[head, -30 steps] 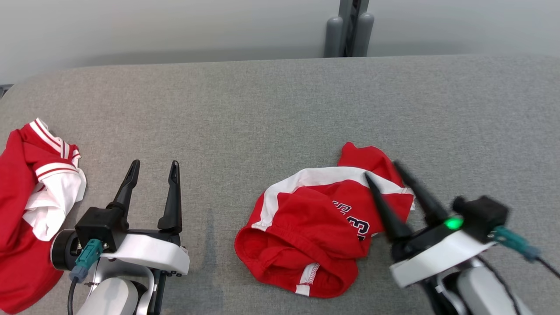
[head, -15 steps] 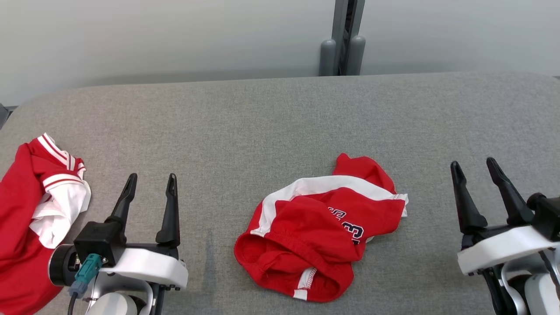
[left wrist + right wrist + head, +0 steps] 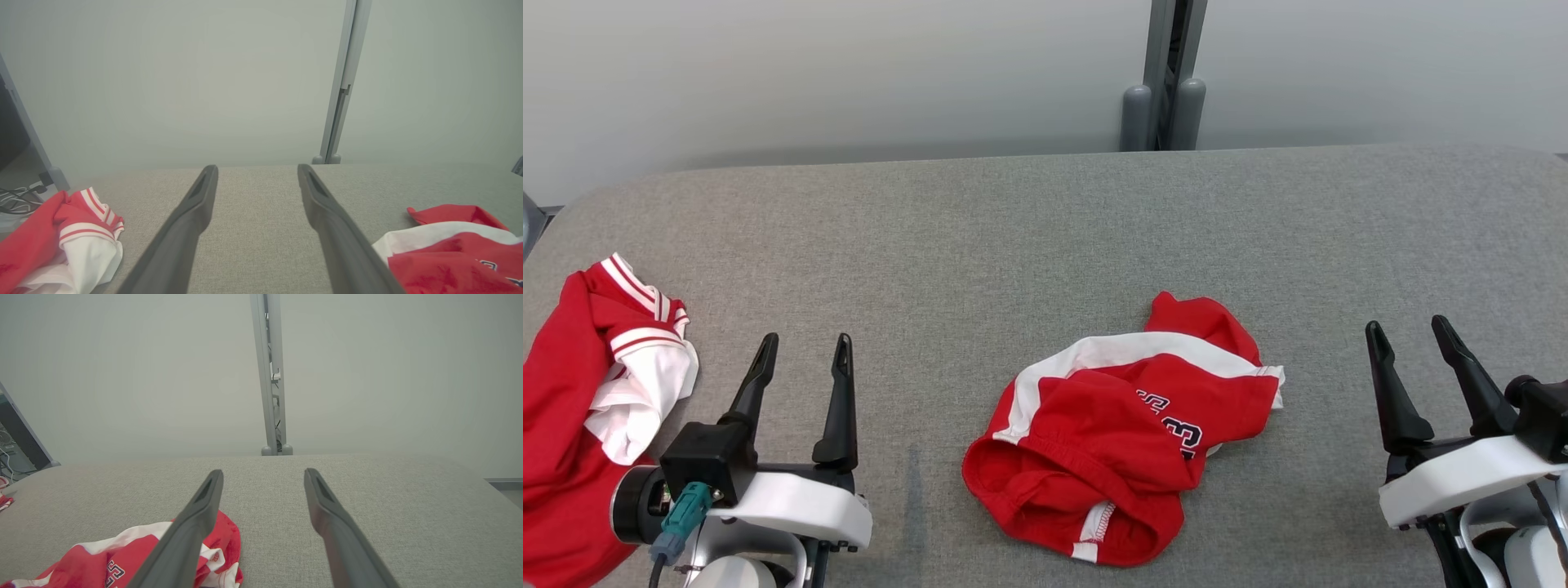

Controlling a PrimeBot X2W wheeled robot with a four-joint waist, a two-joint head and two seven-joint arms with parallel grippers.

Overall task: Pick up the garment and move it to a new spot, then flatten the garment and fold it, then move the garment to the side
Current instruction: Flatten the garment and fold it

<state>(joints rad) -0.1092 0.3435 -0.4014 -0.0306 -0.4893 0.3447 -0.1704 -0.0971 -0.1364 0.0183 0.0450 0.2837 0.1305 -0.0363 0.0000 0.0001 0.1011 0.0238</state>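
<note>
The garment point(image 3: 1127, 433) is a red piece with a white band and dark numbers, lying crumpled near the middle front of the grey table point(image 3: 1045, 237). It shows at the lower right in the left wrist view point(image 3: 453, 253) and at the lower left in the right wrist view point(image 3: 122, 555). My left gripper point(image 3: 805, 349) stands open to the garment's left, with nothing between its fingers. To the garment's right my right gripper point(image 3: 1409, 331) is open too, apart from the cloth.
A second red and white garment point(image 3: 596, 400) lies bunched at the table's left edge, close to my left arm; it also appears in the left wrist view point(image 3: 61, 245). A grey post point(image 3: 1164, 82) stands behind the table against a pale wall.
My right gripper has pulled away from over the garment to the right, leaving the cloth on the table. The head camera has tilted a little, shifting the whole picture down. The left arm is still.
</note>
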